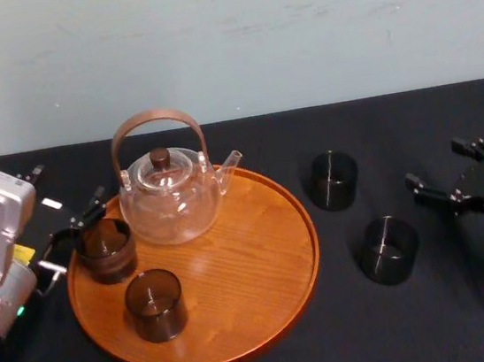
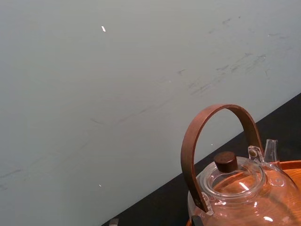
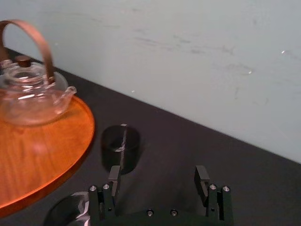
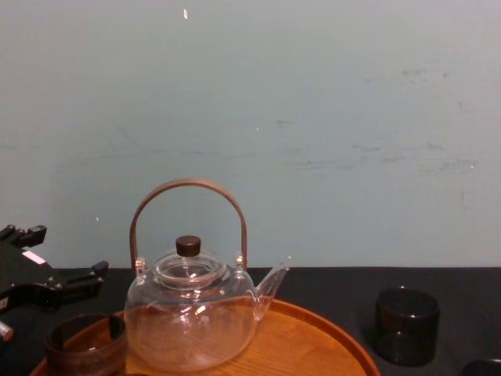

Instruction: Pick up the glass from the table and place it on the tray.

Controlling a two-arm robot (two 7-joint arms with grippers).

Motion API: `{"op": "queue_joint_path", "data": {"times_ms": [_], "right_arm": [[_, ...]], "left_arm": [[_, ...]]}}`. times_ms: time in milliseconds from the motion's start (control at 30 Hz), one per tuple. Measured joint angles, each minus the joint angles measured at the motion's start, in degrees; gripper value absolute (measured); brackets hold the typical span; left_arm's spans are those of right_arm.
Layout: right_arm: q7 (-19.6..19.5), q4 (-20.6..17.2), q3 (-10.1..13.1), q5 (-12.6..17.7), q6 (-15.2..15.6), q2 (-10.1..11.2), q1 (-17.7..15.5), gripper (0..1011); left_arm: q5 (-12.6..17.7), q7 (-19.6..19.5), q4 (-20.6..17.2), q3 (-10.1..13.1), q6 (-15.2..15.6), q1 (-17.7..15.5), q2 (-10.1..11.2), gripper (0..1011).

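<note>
1. The left gripper (image 1: 73, 241) is at the left edge of the tray (image 1: 269, 316). Its fingers are spread wide and point in toward the tray.
2. A dark glass (image 1: 106, 250) stands upright on the tray, just inside the left rim and right at those fingertips. I can't tell if the fingers actually touch it. From the chest view the gripper looks a bit higher than the glass rim.
3. A second dark glass (image 1: 155, 305) is on the tray too, nearer the front edge and just beside the first one, upright.
4. The glass teapot (image 1: 171, 199) with the brown hoop handle sits at the back of the tray behind both glasses, spout pointing right.
5. Two more are out on the black table (image 1: 438, 316), right of the tray. The far table glass (image 1: 331, 180) is close to the tray rim, and the near table glass (image 1: 388, 249) is a bit further right and toward the front.
6. The right gripper (image 1: 437, 166) hangs over the table at the right side, well apart from the tray, jaws wide with nothing in them. The near table glass is just off to its left
</note>
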Motion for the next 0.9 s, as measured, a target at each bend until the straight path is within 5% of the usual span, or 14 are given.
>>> {"op": "queue_joint_path", "data": {"times_ms": [500, 900], "right_arm": [[5.7, -7.2, 5.5, 3.7, 5.4, 5.3, -8.9, 1002], [9.1, -9.8, 5.3, 1.1, 6.1, 6.9, -11.1, 1002]], "left_arm": [[0.0, 0.0, 0.0, 0.0, 0.0, 0.0, 0.0, 1001], [0.0, 0.0, 0.0, 0.0, 0.0, 0.0, 0.0, 1001]]}}
